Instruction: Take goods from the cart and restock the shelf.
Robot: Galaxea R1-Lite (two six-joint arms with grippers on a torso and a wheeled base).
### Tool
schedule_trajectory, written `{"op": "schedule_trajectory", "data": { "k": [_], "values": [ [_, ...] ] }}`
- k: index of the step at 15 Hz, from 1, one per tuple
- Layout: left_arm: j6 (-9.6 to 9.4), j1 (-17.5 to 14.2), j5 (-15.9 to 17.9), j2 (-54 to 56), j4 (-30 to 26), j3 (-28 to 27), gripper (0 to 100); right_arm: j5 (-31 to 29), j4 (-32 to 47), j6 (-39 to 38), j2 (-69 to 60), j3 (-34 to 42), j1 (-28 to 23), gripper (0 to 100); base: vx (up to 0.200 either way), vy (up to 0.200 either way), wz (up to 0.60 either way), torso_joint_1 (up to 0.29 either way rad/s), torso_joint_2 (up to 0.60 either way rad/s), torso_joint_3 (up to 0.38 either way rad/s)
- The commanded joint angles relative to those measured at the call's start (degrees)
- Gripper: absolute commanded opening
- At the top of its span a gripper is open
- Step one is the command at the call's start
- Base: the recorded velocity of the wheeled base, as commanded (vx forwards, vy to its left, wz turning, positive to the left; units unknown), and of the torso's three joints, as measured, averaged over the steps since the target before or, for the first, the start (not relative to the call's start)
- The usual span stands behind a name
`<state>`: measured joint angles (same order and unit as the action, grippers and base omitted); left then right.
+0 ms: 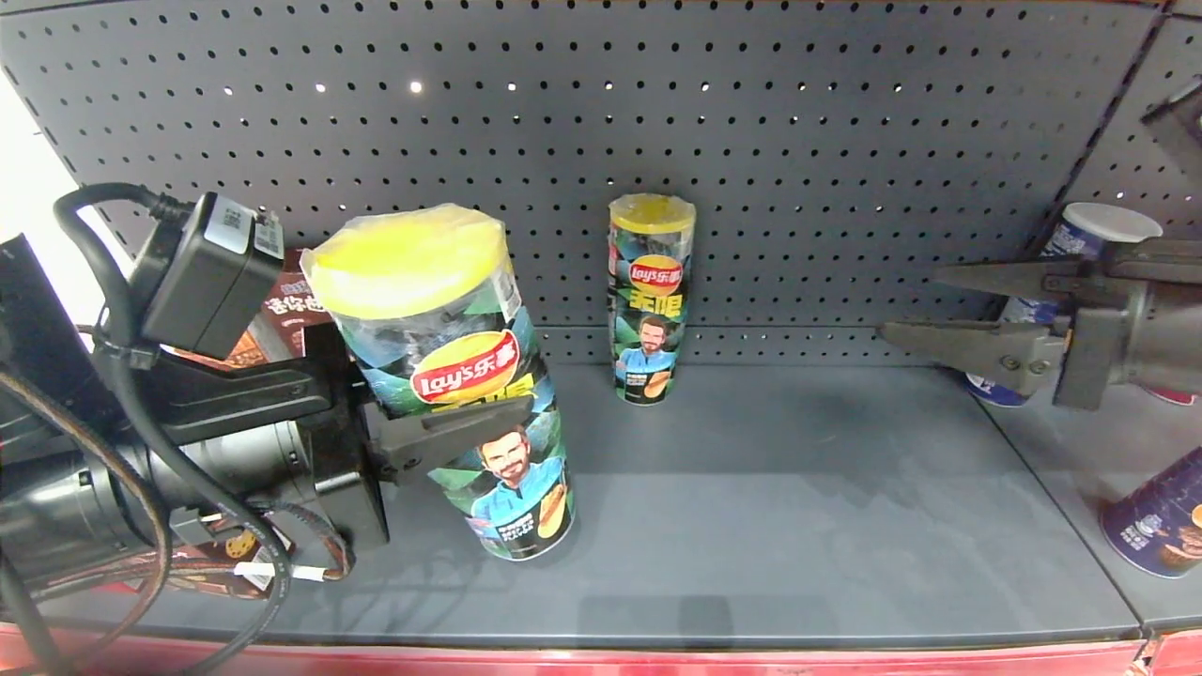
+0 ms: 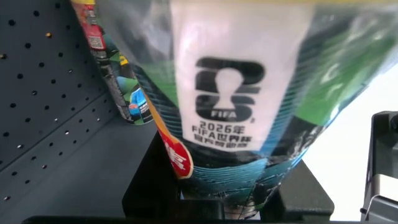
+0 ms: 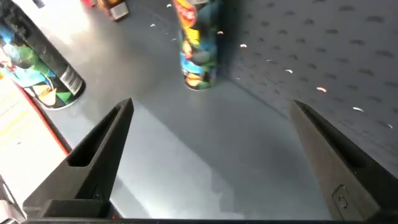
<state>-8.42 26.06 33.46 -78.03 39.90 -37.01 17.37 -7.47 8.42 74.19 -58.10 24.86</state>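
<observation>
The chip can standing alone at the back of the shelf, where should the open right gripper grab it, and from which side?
Grip the rear chip can around its mid-body, coming in level from the robot's right, where the open right gripper is. The can is a slim upright cylinder with the pegboard close behind it, so a side grasp across its round wall probably suits best.

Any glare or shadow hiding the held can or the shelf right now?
Head view: held can in the left claw evenly lit; washout at the far left edge. Left wrist view: bright backlight beside the can. Right wrist view: soft shadows on the shelf near the open right claw.
</observation>
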Motion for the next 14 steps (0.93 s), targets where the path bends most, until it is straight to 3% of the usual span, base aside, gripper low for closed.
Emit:
{"op": "schedule_trajectory", "data": {
  "k": [1,5,8,10,14],
  "values": [
    [0.07,-0.84,0.02,-0.19,0.0,0.01,0,1.7,-4.74,0.1,7.02,1.06,0.72,100,0.0,0.0,0.0,0.0,0.0,0.0],
    [0.16,-0.84,-0.15,-1.16,0.0,0.01,0,9.7,-15.55,0.19,15.37,1.5,-0.69,100,0.0,0.0,0.0,0.0,0.0,0.0],
    [0.16,-0.84,-0.24,-2.39,0.09,-0.69,0,24.11,-27.77,0.8,22.14,1.15,-4.29,100,0.0,0.0,0.0,0.0,0.0,0.0],
    [0.16,-1.72,0.02,-3.0,0.09,-1.31,0,31.14,-31.11,0.89,25.48,-0.7,-5.43,100,0.0,0.0,0.0,0.0,0.0,0.0],
    [0.16,-2.33,0.11,-3.53,0.09,-1.75,0,33.78,-31.29,0.98,30.57,-6.24,-4.82,100,0.0,0.0,0.0,0.0,0.0,0.0]
  ]
}}
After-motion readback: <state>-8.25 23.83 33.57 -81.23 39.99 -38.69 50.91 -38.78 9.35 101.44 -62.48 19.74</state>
